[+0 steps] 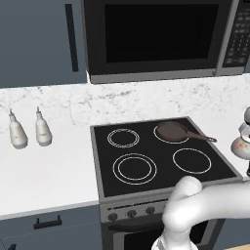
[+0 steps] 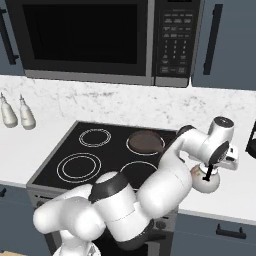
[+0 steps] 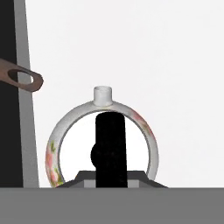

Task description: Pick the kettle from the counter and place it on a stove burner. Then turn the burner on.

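**Mia:** White speckled stone makes the desk (image 1: 49,171), with grey-blue cupboards under it and a big dark microwave oven (image 1: 156,39) up on the wall. Where is the kettle?

**Ben:** See the small round white kettle with the black arched handle (image 2: 206,182)? It sits on the desk, just to the right of the black glass cooktop (image 1: 161,156). It is not on the stove yet.

**Mia:** And the robot's pincer (image 2: 209,172)?

**Ben:** It hangs right over the kettle, pointing down. In the hand view the black handle runs straight up the middle, so I think it is lined up to take that handle. I cannot tell if the fingers are apart or together, or if they touch the handle.

**Mia:** Why the handle?

**Ben:** The body is round and slippery, I guess. The handle is thin and easy to pinch.

**Mia:** Where should it go?

**Ben:** On the widest white double-ring burner (image 1: 135,168), at the front left. That spot is bare. A brown frying pan with a long handle (image 1: 172,131) fills the back right ring, and its handle pokes toward the kettle.

**Mia:** Could it bump?

**Ben:** Maybe, so lifting high first seems wise. Two white narrow-necked bottles (image 1: 29,129) stand far off on the left.
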Available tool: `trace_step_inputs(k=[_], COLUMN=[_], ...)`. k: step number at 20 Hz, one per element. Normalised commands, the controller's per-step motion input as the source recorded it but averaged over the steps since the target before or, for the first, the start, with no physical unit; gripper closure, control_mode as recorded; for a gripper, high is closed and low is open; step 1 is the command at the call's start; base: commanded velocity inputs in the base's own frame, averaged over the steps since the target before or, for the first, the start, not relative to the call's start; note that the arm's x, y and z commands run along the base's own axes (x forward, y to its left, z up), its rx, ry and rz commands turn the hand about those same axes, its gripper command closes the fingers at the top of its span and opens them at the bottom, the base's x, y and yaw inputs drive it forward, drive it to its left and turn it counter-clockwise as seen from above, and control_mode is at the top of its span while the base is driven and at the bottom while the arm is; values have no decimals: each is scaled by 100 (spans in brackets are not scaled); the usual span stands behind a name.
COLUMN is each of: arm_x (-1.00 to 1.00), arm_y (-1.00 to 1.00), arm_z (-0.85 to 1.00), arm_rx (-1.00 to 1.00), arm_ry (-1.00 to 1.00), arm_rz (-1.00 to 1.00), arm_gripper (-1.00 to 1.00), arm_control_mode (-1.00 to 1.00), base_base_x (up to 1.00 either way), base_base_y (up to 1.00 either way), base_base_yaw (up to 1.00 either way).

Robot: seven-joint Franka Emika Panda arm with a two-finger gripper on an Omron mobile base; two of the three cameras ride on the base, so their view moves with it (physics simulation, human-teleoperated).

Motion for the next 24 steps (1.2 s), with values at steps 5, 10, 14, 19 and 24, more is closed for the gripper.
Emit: trace_step_inputs(k=[5, 10, 14, 19, 24], arm_x=[0, -22, -48, -55, -35], arm_y=[2, 24, 57, 100, 100], arm_z=[5, 44, 62, 67, 35], arm_rx=[0, 0, 0, 0, 0], arm_ry=[-8, -25, -39, -44, -24], arm_rz=[0, 0, 0, 3, 0], arm_gripper=[100, 100, 100, 100, 100], arm_control_mode=[-100, -100, -100, -100, -100], base_base_x=[0, 0, 0, 0, 0], base_base_y=[0, 0, 0, 0, 0], base_base_yaw=[0, 0, 0, 0, 0])
